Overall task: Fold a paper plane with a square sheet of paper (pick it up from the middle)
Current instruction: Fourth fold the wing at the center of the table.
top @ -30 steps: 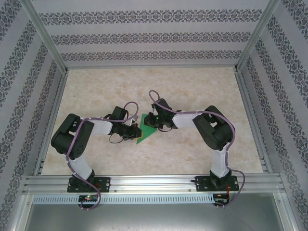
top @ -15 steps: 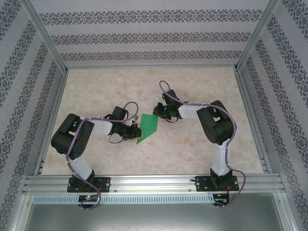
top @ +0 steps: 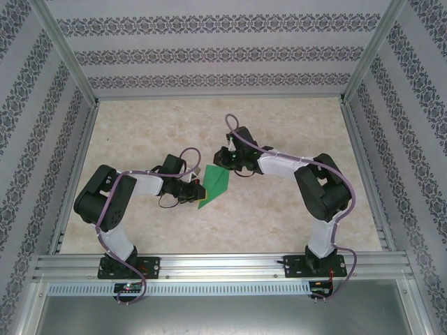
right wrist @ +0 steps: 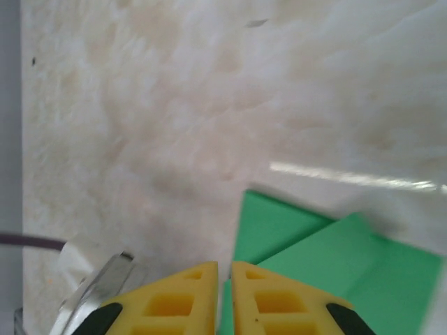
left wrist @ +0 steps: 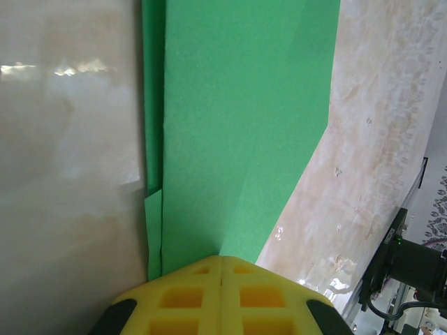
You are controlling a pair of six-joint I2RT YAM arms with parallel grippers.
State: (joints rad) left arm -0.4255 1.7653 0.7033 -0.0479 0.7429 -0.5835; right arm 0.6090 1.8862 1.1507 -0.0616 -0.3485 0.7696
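The green sheet of paper (top: 214, 185), folded into a pointed shape with flaps, lies flat on the table between the arms. My left gripper (top: 198, 187) is shut, its yellow tips (left wrist: 222, 259) together and resting on the paper's (left wrist: 237, 125) near edge, where a diagonal crease runs up to them. My right gripper (top: 228, 166) is at the paper's far corner. In the right wrist view its tips (right wrist: 224, 269) leave only a thin slit between them and hover over the edge of the folded green layers (right wrist: 328, 258). Nothing is lifted.
Marbled beige tabletop (top: 279, 216) is bounded by aluminium rails (top: 209, 264) in front and at the sides, with patterned walls behind. A grey metal part (right wrist: 98, 286) and a dark cable lie left of the right fingers. Open table stretches behind and right of the paper.
The right gripper left the paper's middle, swung back and right, then came in to the far corner, uncovering the upper folds. The left arm and the paper stayed put.
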